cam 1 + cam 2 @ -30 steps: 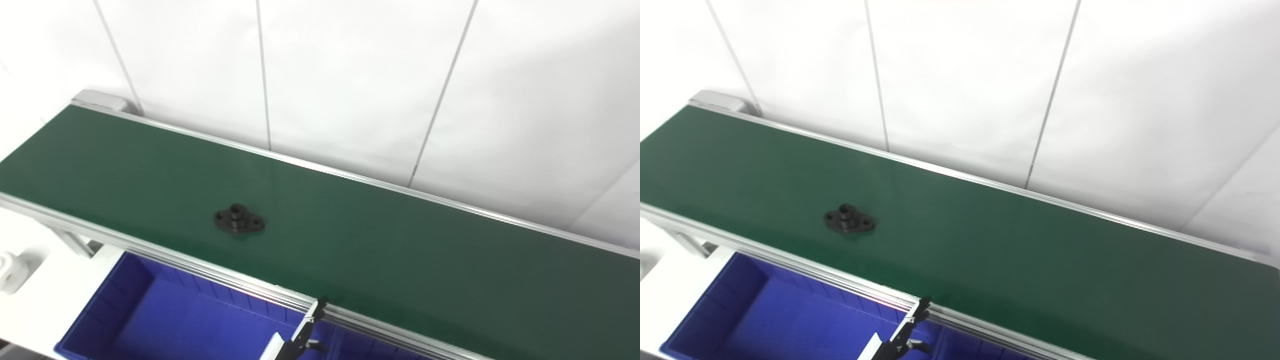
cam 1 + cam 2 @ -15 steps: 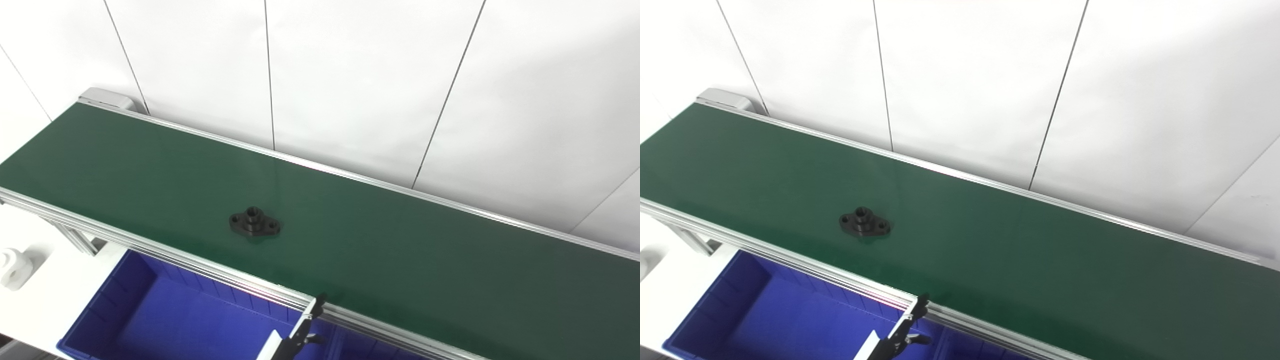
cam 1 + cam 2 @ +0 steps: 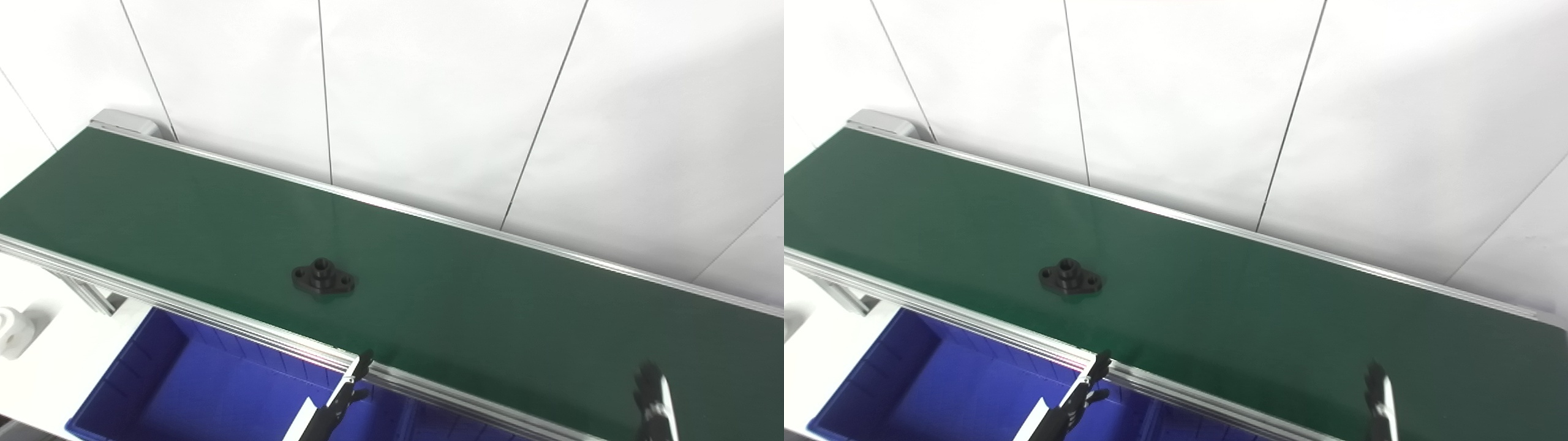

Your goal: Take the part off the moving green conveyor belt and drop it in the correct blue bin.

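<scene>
though near part (image 3: 323, 278), white block (image 3: 13, 331) aside

Two head cameras, side by side, both pitched down and forward from above the near edge of the work. Conveyor belt (image 3: 184, 208) runs from 10 o'clock to 4 o'clock across each frame, white panelled wall (image 3: 1182, 92) behind at 12. Medium range. Views overlap almost fully; right eye view shows content shifted toward 9 o'clock. Blue bin (image 3: 202, 392) at 7 o'clock in both.
</scene>
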You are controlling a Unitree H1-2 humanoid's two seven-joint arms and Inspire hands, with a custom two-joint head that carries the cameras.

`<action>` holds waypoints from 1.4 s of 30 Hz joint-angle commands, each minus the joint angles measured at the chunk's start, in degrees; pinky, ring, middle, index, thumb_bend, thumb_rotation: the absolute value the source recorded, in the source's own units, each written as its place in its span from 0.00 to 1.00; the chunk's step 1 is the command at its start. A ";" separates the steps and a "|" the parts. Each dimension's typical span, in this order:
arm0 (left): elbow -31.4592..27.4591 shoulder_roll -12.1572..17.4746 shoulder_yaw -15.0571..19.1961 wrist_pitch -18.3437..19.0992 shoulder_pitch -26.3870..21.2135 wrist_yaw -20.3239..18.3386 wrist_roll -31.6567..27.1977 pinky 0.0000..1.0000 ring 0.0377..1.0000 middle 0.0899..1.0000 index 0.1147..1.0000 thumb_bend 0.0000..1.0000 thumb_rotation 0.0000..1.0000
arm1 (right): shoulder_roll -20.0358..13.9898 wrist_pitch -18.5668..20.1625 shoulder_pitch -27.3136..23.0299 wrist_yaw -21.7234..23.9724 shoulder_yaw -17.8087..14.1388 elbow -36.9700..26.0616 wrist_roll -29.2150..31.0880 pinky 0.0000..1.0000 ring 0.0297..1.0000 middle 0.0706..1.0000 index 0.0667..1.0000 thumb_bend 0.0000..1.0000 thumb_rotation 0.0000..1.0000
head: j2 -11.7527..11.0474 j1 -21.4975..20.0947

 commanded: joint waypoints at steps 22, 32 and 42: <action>-6.11 -0.95 2.38 7.15 1.62 -1.83 -3.72 0.94 0.96 1.00 1.00 0.77 0.93 | 5.84 20.79 -28.90 -4.67 12.50 12.19 -28.42 0.80 0.91 0.96 0.97 0.89 0.55 | 1.31 -0.70; -7.37 -1.70 2.54 9.41 1.97 -2.06 -3.49 0.93 0.96 1.00 1.00 0.82 0.96 | 3.54 24.64 -34.42 -7.55 23.20 21.31 -46.92 0.75 0.84 0.91 0.92 0.92 0.47 | 2.22 -0.67; -7.36 -2.19 1.65 8.84 2.15 -2.29 -3.59 0.96 0.97 1.00 1.00 0.79 0.97 | 2.96 27.28 -36.48 -7.32 28.72 28.94 -51.20 0.70 0.79 0.89 0.87 0.93 0.43 | 3.03 0.06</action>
